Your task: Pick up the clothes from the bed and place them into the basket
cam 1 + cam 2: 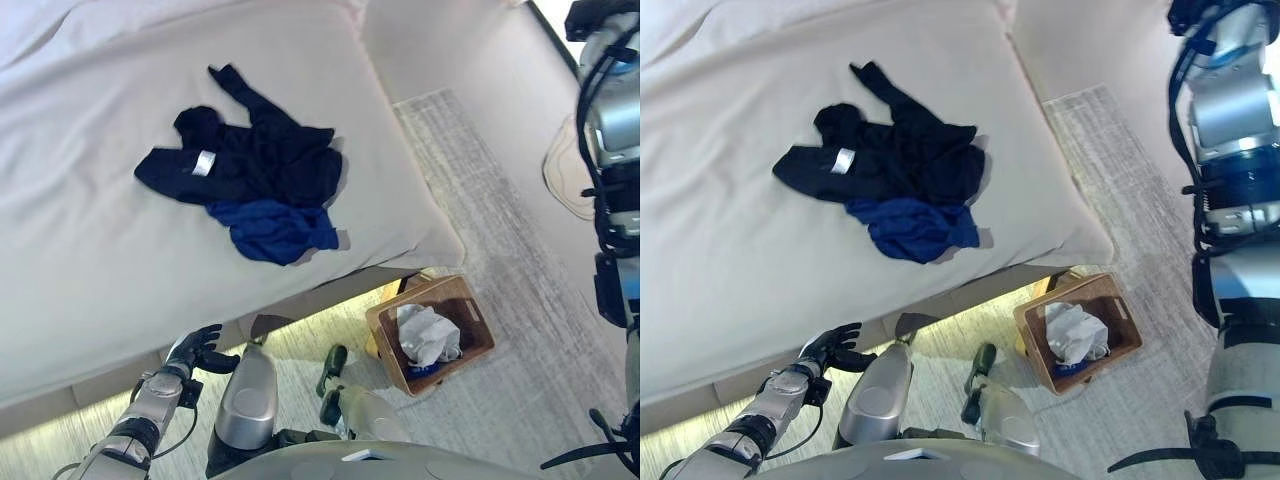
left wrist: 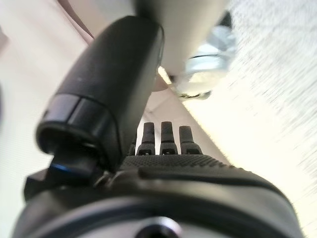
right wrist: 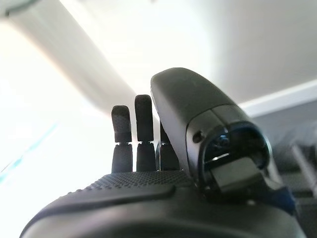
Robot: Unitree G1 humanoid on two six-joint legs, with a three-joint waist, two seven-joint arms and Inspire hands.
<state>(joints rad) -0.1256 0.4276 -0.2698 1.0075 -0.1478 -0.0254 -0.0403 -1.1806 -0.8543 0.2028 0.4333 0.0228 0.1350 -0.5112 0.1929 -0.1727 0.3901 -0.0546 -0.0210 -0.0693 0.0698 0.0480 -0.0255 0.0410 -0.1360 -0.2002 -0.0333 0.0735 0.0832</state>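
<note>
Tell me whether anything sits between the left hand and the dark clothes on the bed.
Nothing visible does. The left hand, fingers open, hangs below the bed's near edge; only bare sheet lies between that edge and the dark clothes with the blue garment. The hand must rise over the mattress edge first.

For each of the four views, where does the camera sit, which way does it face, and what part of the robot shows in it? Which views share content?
Left eye view: on the head, facing down at the bed, dark clothes and basket; left robot hand low left.
Right eye view: beside it, same scene; right arm along the right edge.
Left wrist view: on the left wrist, looking along its open fingers toward the bed edge.
Right wrist view: on the right wrist, right robot hand nearly closed, pale surfaces beyond.
Both eye views share bed, clothes and basket.
</note>
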